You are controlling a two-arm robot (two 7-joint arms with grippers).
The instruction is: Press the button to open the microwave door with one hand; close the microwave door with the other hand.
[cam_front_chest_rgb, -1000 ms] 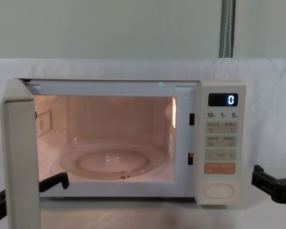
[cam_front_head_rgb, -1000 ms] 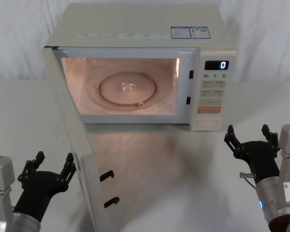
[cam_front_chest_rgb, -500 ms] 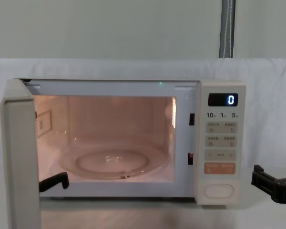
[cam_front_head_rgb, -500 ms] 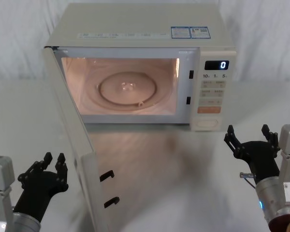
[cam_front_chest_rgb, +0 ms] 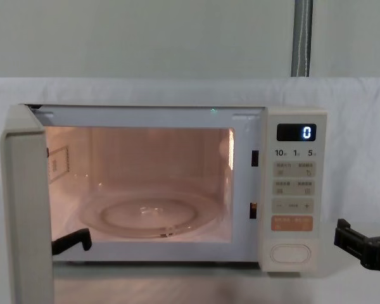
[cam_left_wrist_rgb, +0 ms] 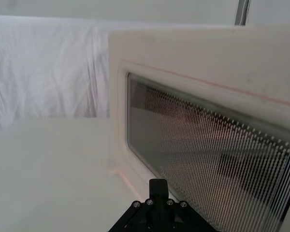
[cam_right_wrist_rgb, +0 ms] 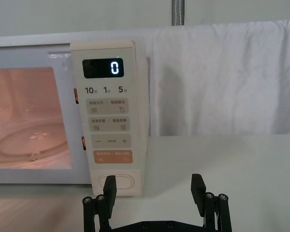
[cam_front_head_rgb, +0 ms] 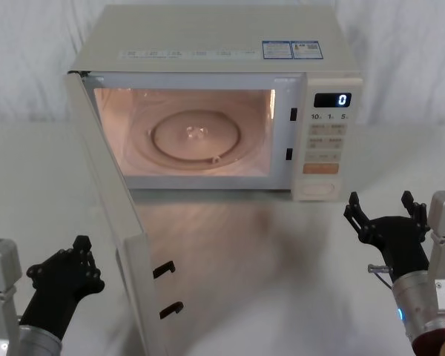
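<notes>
Head view: microwave door [cam_front_head_rgb: 111, 222] swung wide, just right of left claw [cam_front_head_rgb: 80, 248], fingers pinched together, holding nothing. Right claw [cam_front_head_rgb: 380, 208] spread wide, empty, just right of and in front of button [cam_front_head_rgb: 317, 190].

Both arms end in a matte black end effector, left [cam_front_head_rgb: 80, 256] and right [cam_front_head_rgb: 380, 211], each with slim angular fingers fixed by small silver screws, behind it a silver cylindrical wrist, and alongside that a pale grey boxy link.
</notes>
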